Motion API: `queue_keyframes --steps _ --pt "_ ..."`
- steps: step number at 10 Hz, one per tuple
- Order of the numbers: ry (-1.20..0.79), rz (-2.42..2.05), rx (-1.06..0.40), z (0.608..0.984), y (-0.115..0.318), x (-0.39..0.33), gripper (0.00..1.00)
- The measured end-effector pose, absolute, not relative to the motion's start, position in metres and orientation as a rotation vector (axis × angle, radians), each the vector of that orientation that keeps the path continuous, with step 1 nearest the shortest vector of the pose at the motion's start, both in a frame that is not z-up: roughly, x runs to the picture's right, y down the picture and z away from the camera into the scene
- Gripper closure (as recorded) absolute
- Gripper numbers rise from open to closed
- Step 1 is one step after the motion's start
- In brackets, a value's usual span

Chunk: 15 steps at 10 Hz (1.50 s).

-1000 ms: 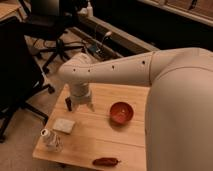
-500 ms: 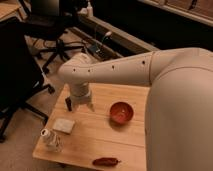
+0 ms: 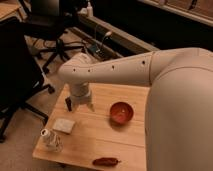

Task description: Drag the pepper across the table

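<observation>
The gripper (image 3: 80,107) hangs from the pale arm (image 3: 115,70) over the far left part of the table (image 3: 100,137), to the left of the red-orange bowl (image 3: 121,112) and slightly farther back than it. Its fingers (image 3: 68,104) point down toward the tabletop and stand spread, with nothing between them; their tips are well above the wood.

The pepper (image 3: 106,161) lies well apart from the fingers, on the near side of the bowl and a little to its left, right at the table's front edge. It lies flat with its long axis running left to right, about parallel to that edge. A thin tapered tip points to the right, and which end carries the stem cannot be made out.

A flat pale square pad (image 3: 64,125) lies left of the bowl and slightly nearer. A small whitish bottle (image 3: 50,139) stands farther left and nearer, by the table's front left corner. Dark office chairs (image 3: 50,30) stand on the floor well behind the bowl.
</observation>
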<state>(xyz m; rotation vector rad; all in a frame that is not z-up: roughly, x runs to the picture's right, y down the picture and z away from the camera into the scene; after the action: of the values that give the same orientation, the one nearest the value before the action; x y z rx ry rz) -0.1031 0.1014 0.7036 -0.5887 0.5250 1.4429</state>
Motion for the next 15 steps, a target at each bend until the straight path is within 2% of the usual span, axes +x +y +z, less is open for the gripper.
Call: queue_keyframes --steps 11,15 --pt "0.519 1.422 -0.584 0.7039 0.1004 -0.1025 0.35" --pt "0.437 1.106 -0.527 0.7053 0.0925 -0.1039 0.35"
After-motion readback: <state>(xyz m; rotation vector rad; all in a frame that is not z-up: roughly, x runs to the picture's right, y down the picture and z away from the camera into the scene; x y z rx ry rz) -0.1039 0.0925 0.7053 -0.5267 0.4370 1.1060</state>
